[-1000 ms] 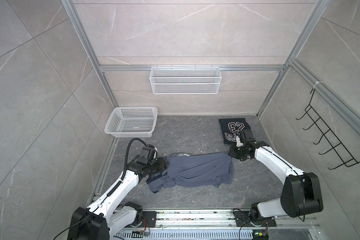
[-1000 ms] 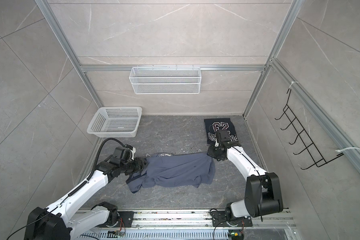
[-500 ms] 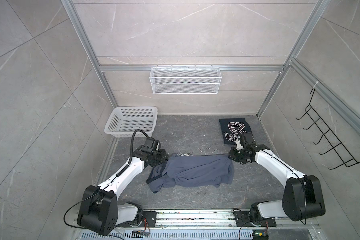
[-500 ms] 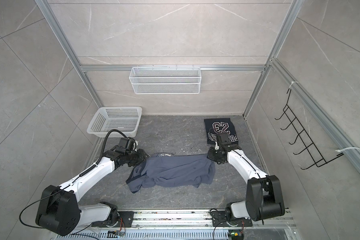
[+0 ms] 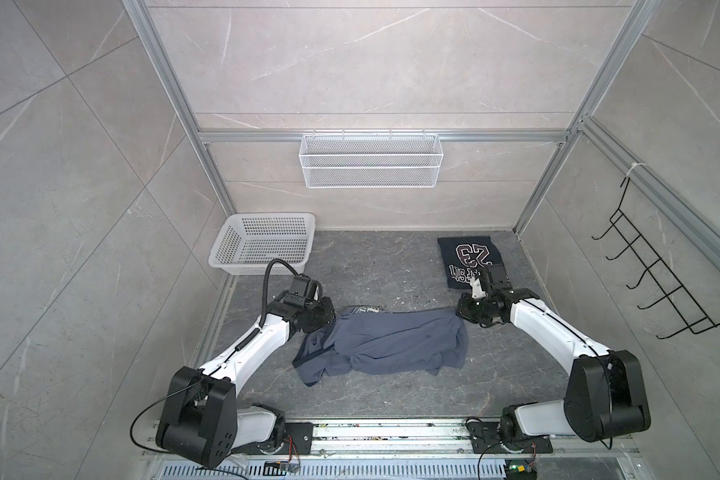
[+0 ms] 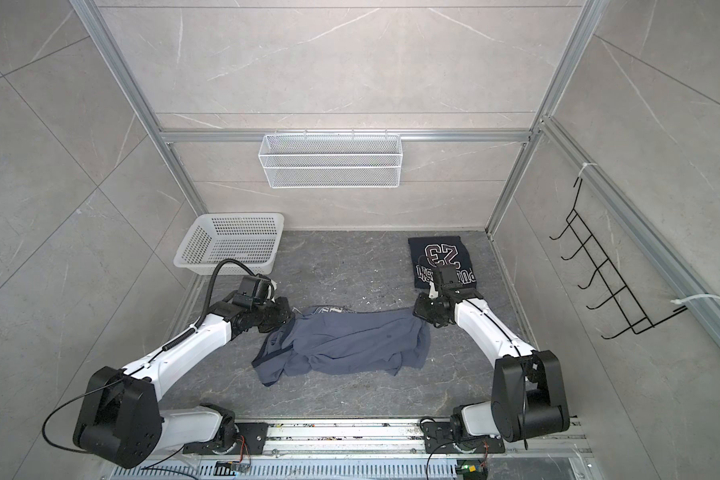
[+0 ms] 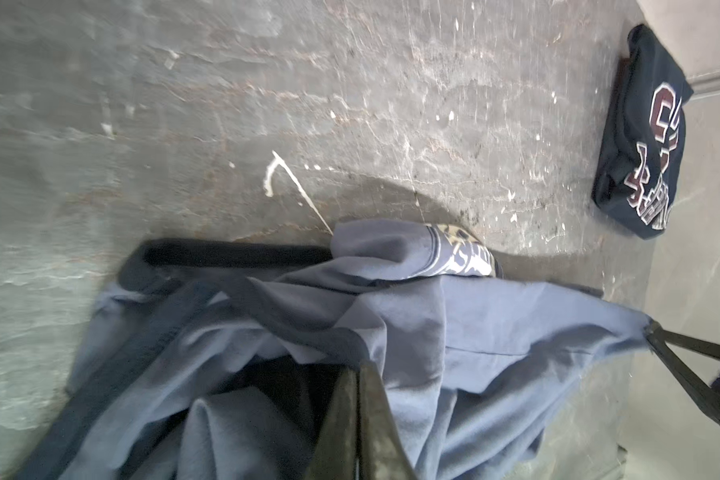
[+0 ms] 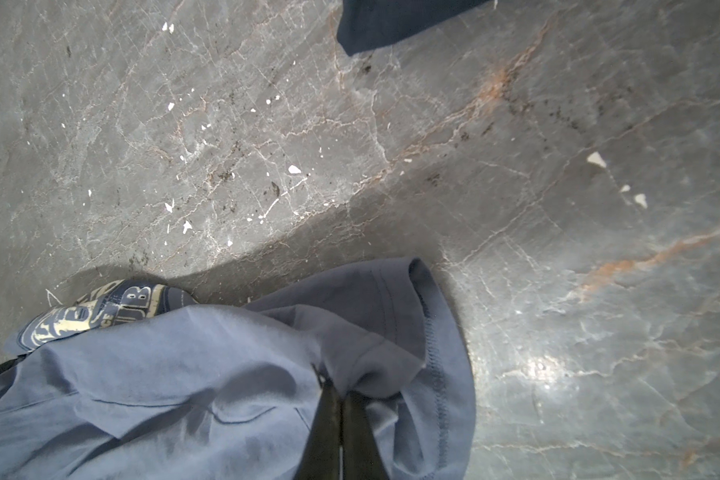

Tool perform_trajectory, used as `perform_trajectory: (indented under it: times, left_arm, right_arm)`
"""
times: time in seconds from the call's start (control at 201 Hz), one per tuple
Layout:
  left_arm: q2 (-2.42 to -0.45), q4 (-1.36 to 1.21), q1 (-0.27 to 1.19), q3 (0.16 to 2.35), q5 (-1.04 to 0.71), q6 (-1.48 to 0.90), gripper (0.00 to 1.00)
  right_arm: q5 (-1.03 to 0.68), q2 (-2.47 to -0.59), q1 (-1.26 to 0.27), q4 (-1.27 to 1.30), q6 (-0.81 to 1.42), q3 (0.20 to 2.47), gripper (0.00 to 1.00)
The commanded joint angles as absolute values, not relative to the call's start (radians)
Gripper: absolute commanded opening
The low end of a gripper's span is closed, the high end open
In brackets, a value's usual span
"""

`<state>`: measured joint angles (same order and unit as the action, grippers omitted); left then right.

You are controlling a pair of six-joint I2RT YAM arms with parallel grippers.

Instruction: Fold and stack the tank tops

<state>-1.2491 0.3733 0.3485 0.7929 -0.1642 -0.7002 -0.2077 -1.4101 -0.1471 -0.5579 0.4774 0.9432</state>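
The slate blue-grey tank top [image 5: 387, 345] [image 6: 350, 340] lies crumpled and stretched sideways in the middle of the floor. Its white lettering [image 7: 462, 253] [image 8: 88, 307] peeks out at the far edge. My left gripper [image 5: 332, 324] [image 6: 292, 322] [image 7: 360, 368] is shut on the cloth at its left end. My right gripper [image 5: 460, 309] [image 6: 415, 309] [image 8: 337, 388] is shut on a fold by the hem at its right end. The navy tank top [image 5: 470, 259] [image 6: 441, 259] [image 7: 641, 137] with "23" lies folded at the back right, just beyond the right gripper.
A white perforated basket [image 5: 262, 245] [image 6: 229, 241] stands at the back left, close behind the left arm. A wire shelf [image 5: 371, 160] hangs on the back wall. A black hook rack [image 5: 661, 282] is on the right wall. Aluminium posts frame the floor.
The left gripper has shifted a little towards the back at the top's left end and is shut on the cloth. The right gripper stayed shut on the right end, barely moving.
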Motion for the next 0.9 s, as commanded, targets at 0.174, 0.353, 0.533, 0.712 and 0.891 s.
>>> perform_trajectory:
  times: [0.174, 0.353, 0.533, 0.712, 0.891]
  left_arm:
    - [-0.925, 0.374, 0.306, 0.711, 0.024, -0.703, 0.00]
    - [-0.941, 0.382, 0.262, 0.698, -0.028, -0.720, 0.00]
    - [-0.994, 0.372, 0.245, 0.710, -0.057, -0.714, 0.00]
    - [-1.031, 0.371, 0.237, 0.713, -0.077, -0.707, 0.00]
    - [-1.034, 0.359, 0.228, 0.703, -0.074, -0.710, 0.00]
  right_arm:
    - [-0.333, -1.577, -0.146, -0.567, 0.468, 1.118, 0.00]
    - [-0.395, -1.695, -0.146, -0.519, 0.491, 1.188, 0.00]
    - [-0.368, -1.750, -0.145, -0.529, 0.465, 1.229, 0.24]
    - [-0.331, -1.644, -0.115, -0.517, 0.454, 1.158, 0.54]
    - [-0.401, -1.601, -0.082, -0.442, 0.458, 1.046, 0.48]
